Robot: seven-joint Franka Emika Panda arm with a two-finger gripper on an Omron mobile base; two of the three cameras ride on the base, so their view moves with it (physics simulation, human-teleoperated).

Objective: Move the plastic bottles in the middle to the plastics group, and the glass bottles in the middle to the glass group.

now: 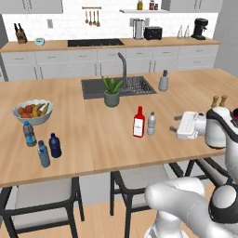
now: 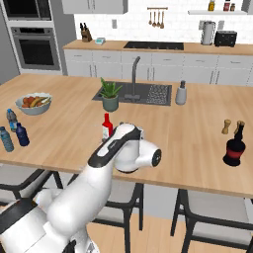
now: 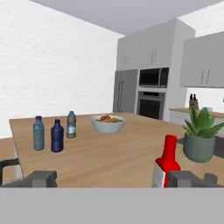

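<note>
Bottles sit in two clusters on the wooden surface [image 1: 93, 153]. At the far left, near the front edge, two blue-labelled water bottles stand, one [image 1: 29, 134] just in front of the fruit bowl [image 1: 32, 112] and the other [image 1: 43, 154] closer to the edge, with the navy bottle [image 1: 55, 145] standing upright just beside them, so it is already among the plastics. Further right, in front of the sink [image 1: 118, 87], a potted plant [image 1: 111, 91] stands on the surface. In the middle, the red bottle [image 1: 138, 122] with its white label stands upright, and the clear greyish bottle [image 1: 151, 123] stands just to its right, close but apart from it. A grey dispenser [image 1: 163, 81] stands by the sink's right end. Right of the middle pair, the white arm reaches in low over the surface, and its pincer [image 1: 174, 124] points toward the clear bottle with both fingers spread wide and nothing between them, a gap left between it and that bottle. From the hand camera, the red bottle [image 3: 166, 161] rises just behind the right fingertip. At the far right end, a dark round bottle with a red band [image 2: 234, 146] stands near two small shakers [image 2: 232, 126].
</note>
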